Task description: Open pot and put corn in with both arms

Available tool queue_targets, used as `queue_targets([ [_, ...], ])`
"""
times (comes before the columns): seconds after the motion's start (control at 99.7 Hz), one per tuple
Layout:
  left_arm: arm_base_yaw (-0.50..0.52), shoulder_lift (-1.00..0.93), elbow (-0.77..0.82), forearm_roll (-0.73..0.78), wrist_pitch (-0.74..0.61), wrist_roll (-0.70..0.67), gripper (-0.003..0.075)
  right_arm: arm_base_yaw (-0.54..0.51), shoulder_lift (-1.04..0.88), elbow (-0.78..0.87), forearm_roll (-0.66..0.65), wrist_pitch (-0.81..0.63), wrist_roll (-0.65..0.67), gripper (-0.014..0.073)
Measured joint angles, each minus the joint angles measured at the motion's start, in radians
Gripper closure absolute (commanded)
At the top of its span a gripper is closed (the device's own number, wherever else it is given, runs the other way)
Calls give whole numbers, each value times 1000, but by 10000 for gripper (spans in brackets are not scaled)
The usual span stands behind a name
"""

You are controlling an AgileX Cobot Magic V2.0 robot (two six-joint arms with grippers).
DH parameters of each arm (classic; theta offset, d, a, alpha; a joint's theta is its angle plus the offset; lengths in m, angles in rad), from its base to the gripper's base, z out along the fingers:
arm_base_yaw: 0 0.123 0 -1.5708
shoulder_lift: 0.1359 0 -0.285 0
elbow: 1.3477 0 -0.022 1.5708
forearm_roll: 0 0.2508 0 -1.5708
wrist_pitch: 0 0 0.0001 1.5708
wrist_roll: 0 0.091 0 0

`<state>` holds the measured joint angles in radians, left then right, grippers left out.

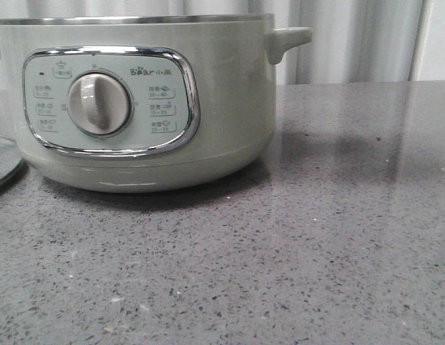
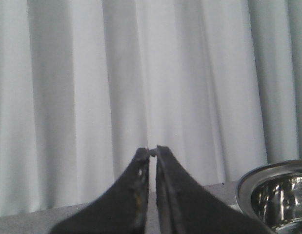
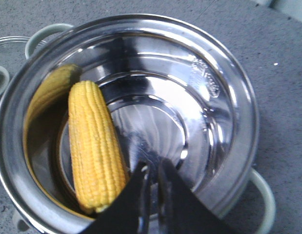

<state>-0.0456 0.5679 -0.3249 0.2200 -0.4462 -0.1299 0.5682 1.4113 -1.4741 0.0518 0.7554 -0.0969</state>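
Note:
The pale sage-green pot stands on the grey counter at the left of the front view, uncovered, its dial panel facing me. From above, the right wrist view shows its steel rim. The yellow corn lies inside on the steel bottom, against the wall. My right gripper hangs above the pot's inside, shut and empty, beside the corn and apart from it. My left gripper is shut and empty, raised and facing the white curtain, with the pot's rim beside it. Neither gripper shows in the front view.
The glass lid lies flat on the counter to the left of the pot; its edge also shows in the right wrist view. A white curtain hangs behind the counter. The speckled grey counter stretches to the right and front.

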Motion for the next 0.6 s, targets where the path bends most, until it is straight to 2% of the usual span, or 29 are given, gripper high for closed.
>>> queue_targets([
  [0.271,-22,-40,0,37,90,-52,741,0,-241,331,-11,-259,0,658],
  [0.441,-95,-40,-1,39,142,-69,741,0,-414,564,-25,-458,0,658],
  [0.602,-165,-41,-1,39,150,-72,741,-13,-560,745,-28,-564,0,658],
])
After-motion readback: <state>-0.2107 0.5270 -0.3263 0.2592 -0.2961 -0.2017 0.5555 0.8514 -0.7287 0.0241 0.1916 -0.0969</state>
